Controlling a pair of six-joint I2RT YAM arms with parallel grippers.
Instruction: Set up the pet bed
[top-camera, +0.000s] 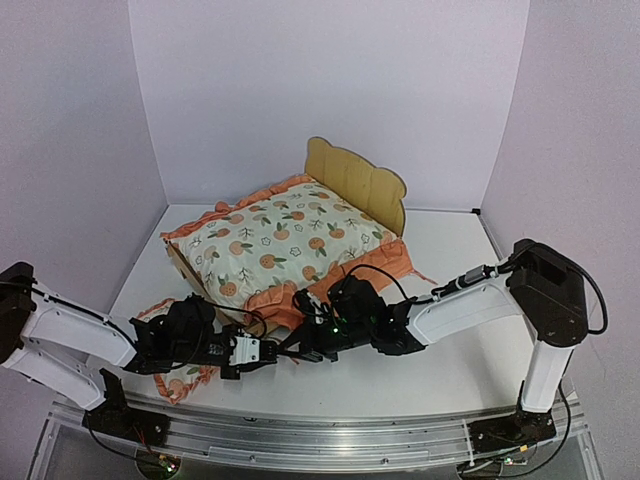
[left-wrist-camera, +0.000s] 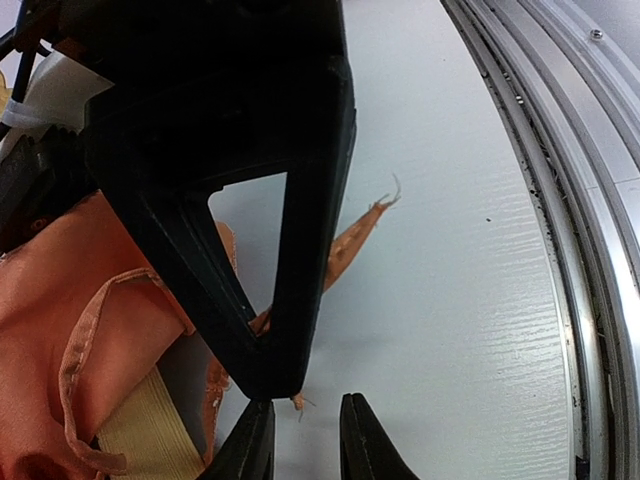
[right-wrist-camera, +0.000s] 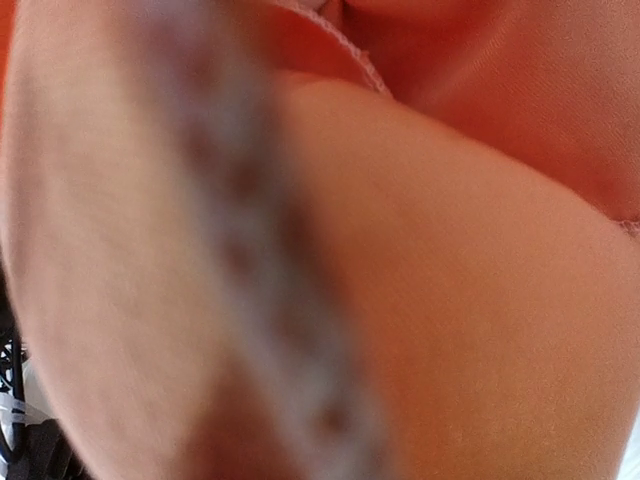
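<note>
A: Where do we see the bed (top-camera: 356, 182)?
B: Mid-table (top-camera: 455, 365), set at a slant, headboard toward the far side. The cushion (top-camera: 285, 240) lies on it and covers the base. We see only the headboard and a strip of wood at the left corner.
A: And our grippers?
B: Both are low at the cushion's near edge, tips almost meeting. The left gripper (top-camera: 270, 354) has its fingers (left-wrist-camera: 250, 445) a narrow slit apart, with bare table showing between them and nothing in them. A frayed thread (left-wrist-camera: 299, 402) ends just above that slit.
A: The right gripper (top-camera: 300, 345)?
B: Clenched tight. Its tip sits over bare table in front of the cushion's orange edge. Its own camera shows only blurred orange cloth (right-wrist-camera: 450, 300), so we cannot tell whether it pinches any.
A: Anything else?
B: An orange ribbon (left-wrist-camera: 356, 232) trails over the table past that gripper, and the pillow (top-camera: 172, 386) lies under our left arm (top-camera: 80, 335).
</note>
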